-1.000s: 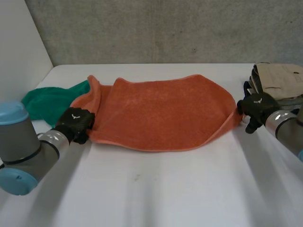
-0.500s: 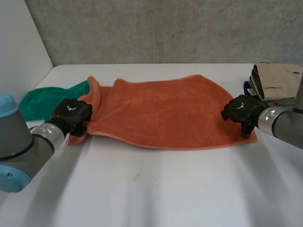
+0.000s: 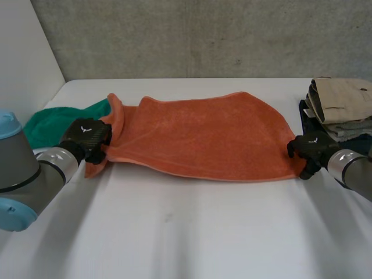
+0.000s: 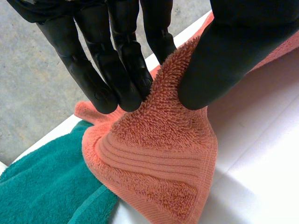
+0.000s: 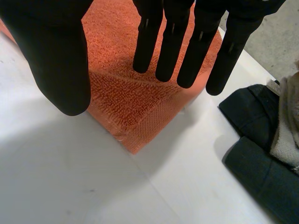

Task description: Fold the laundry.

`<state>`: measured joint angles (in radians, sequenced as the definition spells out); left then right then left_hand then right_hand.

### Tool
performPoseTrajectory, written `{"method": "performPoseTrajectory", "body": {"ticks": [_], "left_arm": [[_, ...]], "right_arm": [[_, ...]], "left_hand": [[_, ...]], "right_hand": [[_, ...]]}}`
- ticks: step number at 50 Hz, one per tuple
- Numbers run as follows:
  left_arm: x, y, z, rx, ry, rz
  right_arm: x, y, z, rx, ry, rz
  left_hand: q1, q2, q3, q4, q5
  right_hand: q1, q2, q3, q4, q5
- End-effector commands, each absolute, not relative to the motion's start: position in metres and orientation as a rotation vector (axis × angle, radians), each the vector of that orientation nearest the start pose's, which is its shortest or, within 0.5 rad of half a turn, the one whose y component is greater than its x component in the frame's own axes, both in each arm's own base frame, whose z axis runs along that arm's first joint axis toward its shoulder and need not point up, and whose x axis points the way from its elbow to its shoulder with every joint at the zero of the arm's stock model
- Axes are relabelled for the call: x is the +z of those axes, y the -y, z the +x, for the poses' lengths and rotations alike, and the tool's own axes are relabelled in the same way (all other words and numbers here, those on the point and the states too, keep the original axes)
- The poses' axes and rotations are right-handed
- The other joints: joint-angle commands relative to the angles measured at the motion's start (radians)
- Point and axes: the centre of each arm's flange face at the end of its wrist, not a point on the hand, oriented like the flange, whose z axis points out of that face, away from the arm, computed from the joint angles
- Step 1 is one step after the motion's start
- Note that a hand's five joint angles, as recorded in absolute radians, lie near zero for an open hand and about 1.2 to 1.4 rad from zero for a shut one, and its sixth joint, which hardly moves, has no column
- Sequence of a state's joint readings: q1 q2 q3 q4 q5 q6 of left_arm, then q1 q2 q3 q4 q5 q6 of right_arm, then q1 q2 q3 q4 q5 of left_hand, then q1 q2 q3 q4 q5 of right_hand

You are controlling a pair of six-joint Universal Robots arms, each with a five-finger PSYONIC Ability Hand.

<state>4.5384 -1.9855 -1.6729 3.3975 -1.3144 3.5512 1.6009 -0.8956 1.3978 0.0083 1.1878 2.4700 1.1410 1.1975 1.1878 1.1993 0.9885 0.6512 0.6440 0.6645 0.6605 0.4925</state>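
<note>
Orange towel (image 3: 197,139), wrist cams: L hand (image 4: 233,46) pinches corner, R hand (image 5: 51,56) uncurled

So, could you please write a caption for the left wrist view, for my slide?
Left hand pinching one corner of the orange towel on the white table, a green cloth lying alongside.

Head camera overlooks table (image 3: 192,232); wrist cameras (close) share its towel (image 3: 197,136).
</note>
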Motion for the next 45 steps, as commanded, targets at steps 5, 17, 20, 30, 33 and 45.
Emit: {"method": "performPoseTrajectory", "body": {"ticks": [5,17,20,30,33,45], "left_arm": [[0.166,0.315,-0.211,-1.954,-2.350,0.963],[0.171,0.313,-0.209,-1.944,-2.352,0.962],[0.172,0.314,-0.210,-1.942,-2.350,0.962],[0.188,0.288,-0.202,-1.770,-2.436,1.009],[0.208,0.257,-0.194,-1.589,-2.499,1.051],[0.192,0.232,-0.178,-1.139,-2.560,1.274]], "right_arm": [[0.114,0.377,0.187,-1.750,-2.330,-1.230],[0.127,0.390,0.196,-1.898,-2.288,-1.182],[0.130,0.394,0.196,-1.917,-2.278,-1.182],[0.175,0.352,0.190,-1.714,-2.384,-1.223],[0.204,0.320,0.179,-1.526,-2.482,-1.333],[0.200,0.282,0.169,-1.024,-2.634,-1.679]], "left_hand": [[0.209,0.152,0.162,0.150,0.187],[0.217,0.161,0.171,0.159,0.195],[0.226,0.170,0.179,0.168,0.204],[0.255,0.199,0.208,0.197,0.233],[0.255,0.199,0.208,0.197,0.233],[0.255,0.199,0.208,0.197,0.233]], "right_hand": [[0.201,0.209,0.188,0.192,0.186],[0.339,0.346,0.326,0.330,0.323],[0.743,0.751,0.730,0.734,0.728],[0.745,0.752,0.732,0.736,0.729],[0.745,0.752,0.732,0.736,0.729],[0.745,0.752,0.732,0.736,0.729]]}}
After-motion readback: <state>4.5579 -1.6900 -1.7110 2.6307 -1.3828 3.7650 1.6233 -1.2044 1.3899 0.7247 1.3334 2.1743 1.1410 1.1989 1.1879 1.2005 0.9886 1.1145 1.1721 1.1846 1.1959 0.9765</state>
